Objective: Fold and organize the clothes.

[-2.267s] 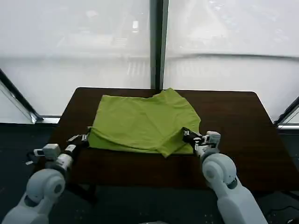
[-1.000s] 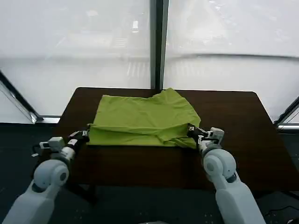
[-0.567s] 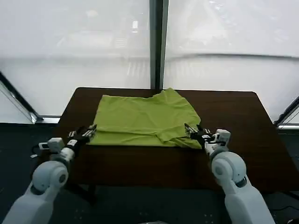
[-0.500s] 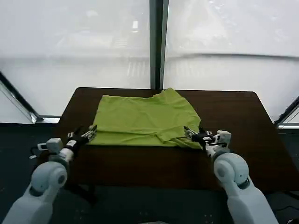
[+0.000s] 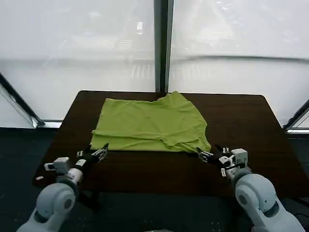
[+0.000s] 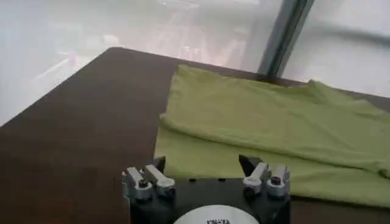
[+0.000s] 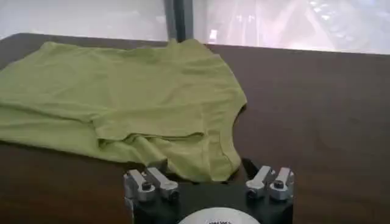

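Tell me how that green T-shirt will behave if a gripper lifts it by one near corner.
The T-shirt will probably droop: its thin fabric lies in soft wrinkles and overlapping layers. The fold would likely come undone, since nothing pins the layers. It looks light, and may slide on the smooth dark table if pushed.

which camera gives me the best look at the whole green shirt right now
The head view: the T-shirt lies folded on the table with every edge visible. The left wrist view shows its near-left part, cut off at one side; the right wrist view shows most of it, with one side cropped.
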{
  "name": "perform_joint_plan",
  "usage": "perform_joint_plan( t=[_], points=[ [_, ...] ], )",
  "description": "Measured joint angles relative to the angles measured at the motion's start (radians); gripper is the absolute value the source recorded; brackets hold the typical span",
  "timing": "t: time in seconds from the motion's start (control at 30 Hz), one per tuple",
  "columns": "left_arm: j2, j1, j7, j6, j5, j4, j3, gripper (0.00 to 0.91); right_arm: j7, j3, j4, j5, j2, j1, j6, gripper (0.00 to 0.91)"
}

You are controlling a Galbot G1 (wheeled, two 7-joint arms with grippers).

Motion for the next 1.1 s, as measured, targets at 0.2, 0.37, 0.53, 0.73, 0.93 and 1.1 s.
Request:
perform_joint_plan(
  t=[0.2, 0.37, 0.53, 0.73, 0.93, 1.1],
  points=[
    [0.003, 0.003, 0.003, -0.007, -0.009, 0.028, -0.013, 0.644, -0.007, -0.004, -0.005, -0.012, -0.002, 0.001, 0.0, 0.79],
    [0.004, 0.0, 0.004, -0.01, -0.012, 0.044, -0.014, 0.127, -0.011, -0.01, -0.023, -0.015, -0.003, 0.013, 0.0, 0.449],
    [0.008, -0.001, 0.007, -0.013, -0.013, 0.051, -0.016, 0.02, -0.012, -0.017, -0.041, -0.016, -0.001, 0.025, 0.0, 0.059],
    [0.012, 0.002, 0.013, -0.015, -0.013, 0.058, -0.019, 0.0, 0.02, -0.003, -0.019, 0.028, -0.019, 0.007, 0.0, 0.0],
    [0.019, 0.018, 0.014, -0.014, -0.01, 0.04, -0.026, 0.0, 0.062, 0.013, 0.033, 0.083, -0.05, -0.039, 0.0, 0.0],
    [0.04, 0.048, 0.005, -0.007, -0.002, 0.006, -0.038, 0.0, 0.103, 0.039, 0.091, 0.139, -0.085, -0.095, 0.0, 0.0]
  ],
)
